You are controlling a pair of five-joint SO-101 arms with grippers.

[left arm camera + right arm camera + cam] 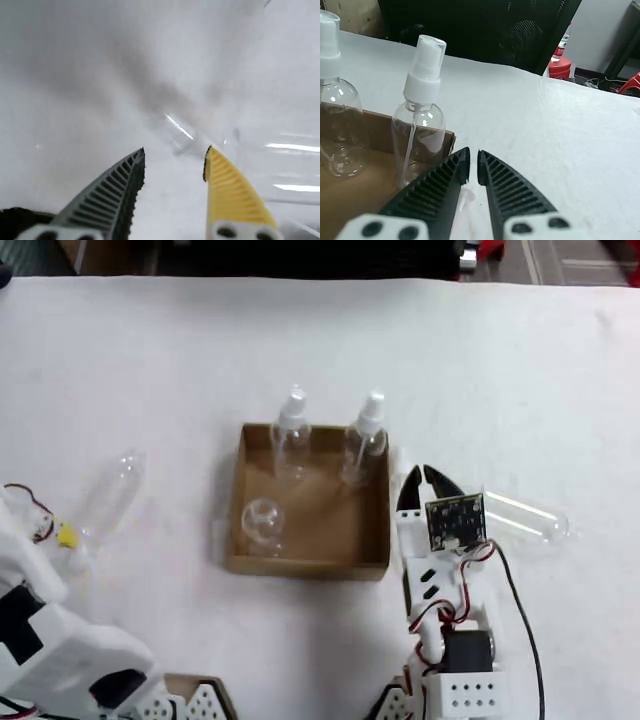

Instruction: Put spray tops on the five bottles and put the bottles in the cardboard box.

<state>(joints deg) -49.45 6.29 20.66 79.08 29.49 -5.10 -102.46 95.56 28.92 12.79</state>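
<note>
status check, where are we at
Left gripper open, by a lying bottle. Right gripper shut, empty, beside the box. Box holds two topped bottles, one bare bottle.

The right gripper [473, 167], fingers [440, 192] close together, sits beside two spray-topped bottles [420, 127] [339, 130] in the cardboard box [375, 125].

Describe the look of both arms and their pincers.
The left pincer has a grey finger and a yellow finger, both ribbed and pointed. The right pincer has two black ribbed fingers on white mounts. The white right arm carries a black circuit board and red and black wires.
</note>
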